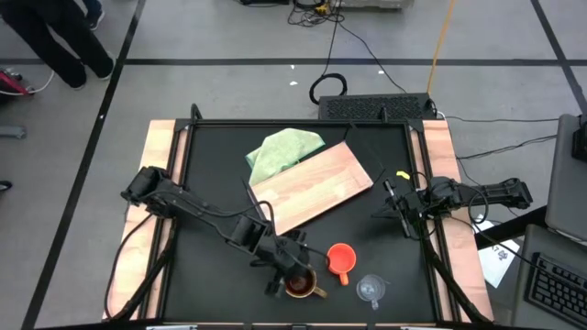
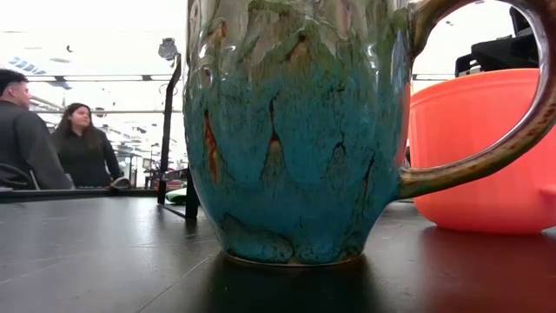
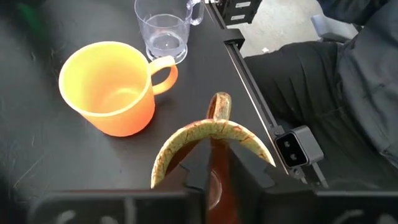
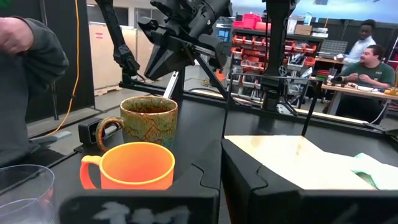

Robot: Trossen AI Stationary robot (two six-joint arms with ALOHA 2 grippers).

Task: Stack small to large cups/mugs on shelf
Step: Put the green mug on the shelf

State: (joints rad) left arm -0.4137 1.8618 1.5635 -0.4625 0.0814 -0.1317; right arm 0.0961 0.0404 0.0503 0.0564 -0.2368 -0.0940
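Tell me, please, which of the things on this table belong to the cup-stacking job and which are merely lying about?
Part of the job:
brown mug, with the left gripper just above it
orange cup
clear glass cup
wooden shelf board

Just lying about:
light green cloth
small yellow item near the right gripper, which waits at the table's right side

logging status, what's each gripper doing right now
left gripper: just above the brown mug, not holding it.
right gripper: empty, beside the shelf; open or closed cannot be told.
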